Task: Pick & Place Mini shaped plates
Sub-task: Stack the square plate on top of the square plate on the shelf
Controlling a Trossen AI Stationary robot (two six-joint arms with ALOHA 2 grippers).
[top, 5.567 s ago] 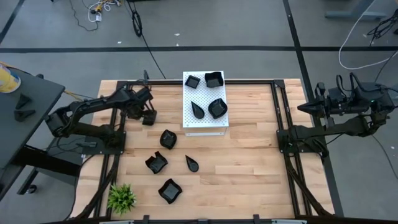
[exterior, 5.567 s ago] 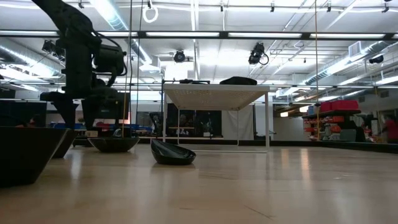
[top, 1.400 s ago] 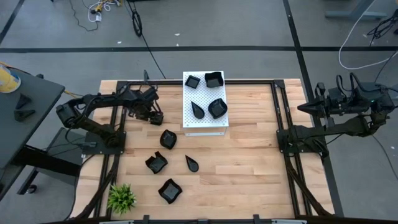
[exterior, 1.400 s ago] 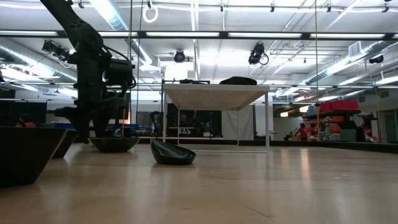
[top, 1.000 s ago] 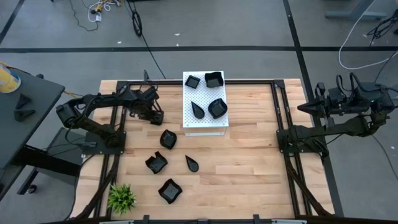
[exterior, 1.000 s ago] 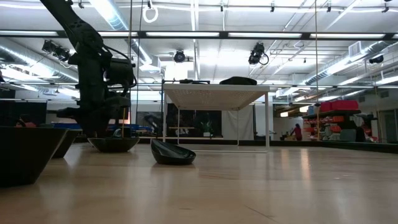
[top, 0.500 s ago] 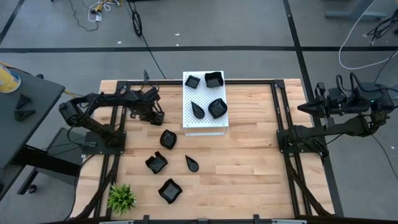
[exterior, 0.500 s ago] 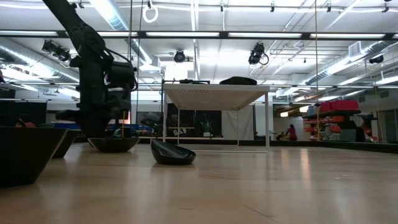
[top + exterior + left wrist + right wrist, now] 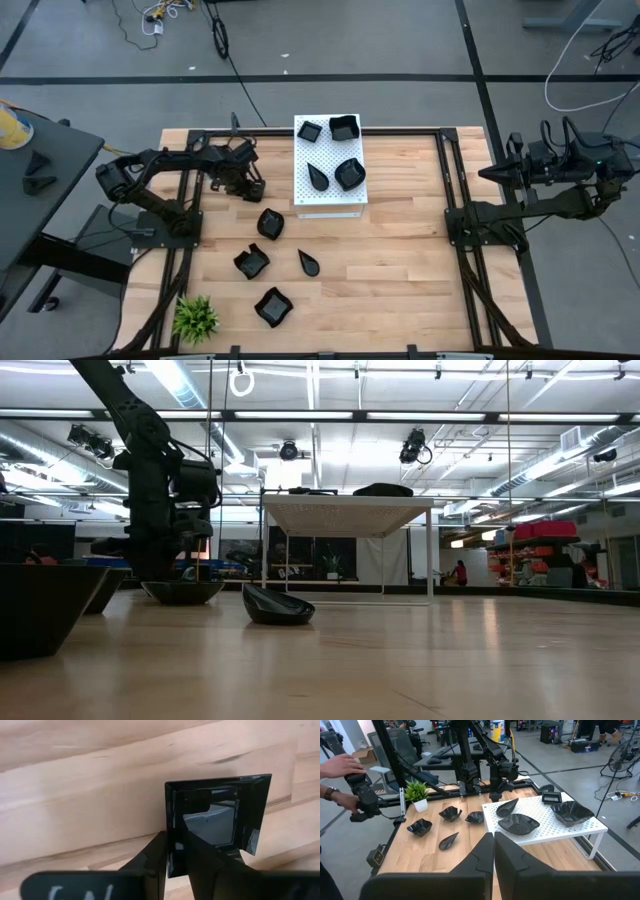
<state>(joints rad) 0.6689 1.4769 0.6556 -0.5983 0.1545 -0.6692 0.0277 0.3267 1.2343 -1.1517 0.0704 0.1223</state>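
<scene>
Left pincer point(image 9: 176, 854) low on surface point(image 9: 400, 260) just beside white board point(image 9: 302, 190), fingers narrowed astride near wall of small square plate point(image 9: 217, 822); rim grip suits shallow dish, lift likely next. Right pincer point(image 9: 493, 851) pressed closed, empty, parked well apart. Four plates already on board, four loose on surface.

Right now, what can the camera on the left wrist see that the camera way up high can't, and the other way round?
Only the left wrist view shows the left gripper up close: its dark fingers pinch the rim of a small square black plate on the wood.

Only the high view shows the whole table: the white board carrying four black plates, four more plates lying on the wood, the green plant, and the right arm waiting at the right edge, its gripper shut.

Both show the wooden table and the left gripper.
</scene>
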